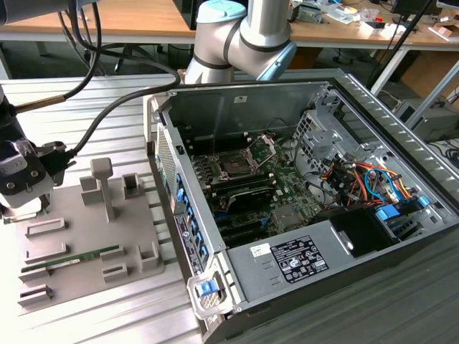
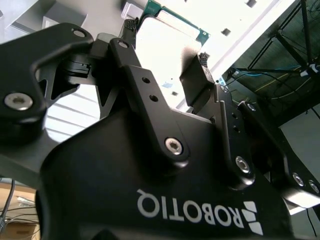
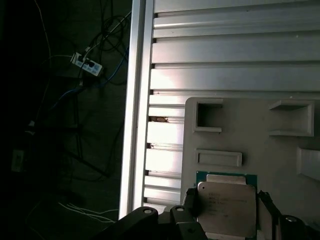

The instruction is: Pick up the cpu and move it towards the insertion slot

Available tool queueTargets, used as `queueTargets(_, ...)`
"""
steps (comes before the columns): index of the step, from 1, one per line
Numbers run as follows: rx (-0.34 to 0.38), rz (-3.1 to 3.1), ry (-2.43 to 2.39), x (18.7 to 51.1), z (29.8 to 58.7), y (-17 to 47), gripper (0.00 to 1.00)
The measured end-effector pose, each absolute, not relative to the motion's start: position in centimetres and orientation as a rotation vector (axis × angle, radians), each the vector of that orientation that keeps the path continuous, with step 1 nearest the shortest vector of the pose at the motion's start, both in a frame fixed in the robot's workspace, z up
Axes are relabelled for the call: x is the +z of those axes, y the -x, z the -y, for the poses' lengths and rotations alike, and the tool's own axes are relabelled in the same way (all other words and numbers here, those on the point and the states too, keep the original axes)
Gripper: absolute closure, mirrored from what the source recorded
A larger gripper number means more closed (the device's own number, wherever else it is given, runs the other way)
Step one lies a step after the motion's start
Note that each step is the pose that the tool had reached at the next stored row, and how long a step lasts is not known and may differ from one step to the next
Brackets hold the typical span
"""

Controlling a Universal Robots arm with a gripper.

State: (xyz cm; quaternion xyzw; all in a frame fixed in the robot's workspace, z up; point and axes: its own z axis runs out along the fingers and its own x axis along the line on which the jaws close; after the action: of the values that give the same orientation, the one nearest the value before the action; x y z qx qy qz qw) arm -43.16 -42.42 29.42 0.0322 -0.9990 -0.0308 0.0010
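In the exterior view the gripper point(image 1: 20, 197), clamped on the cpu point(image 3: 225, 205), sits at the left edge. The grey tray's point(image 1: 68, 215) upright posts point(image 1: 105, 188) and the case's side wall point(image 1: 179, 208) stand between it and the insertion slot point(image 1: 233, 166) at centre. Above the slot is open; its raised bracket point(image 1: 264, 147) stands just beside.

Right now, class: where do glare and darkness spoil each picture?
Second wrist view: glare bleaches the cpu and the background. First wrist view: the floor is nearly black, the table bright. Exterior view: glare whitens the table and the tray's edge at the left, the insertion slot clear.
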Motion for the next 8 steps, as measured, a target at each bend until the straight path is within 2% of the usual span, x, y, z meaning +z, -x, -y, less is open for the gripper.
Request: queueTargets(8,-0.097,3.136,-0.101,29.86,42.42,43.17,0.45)
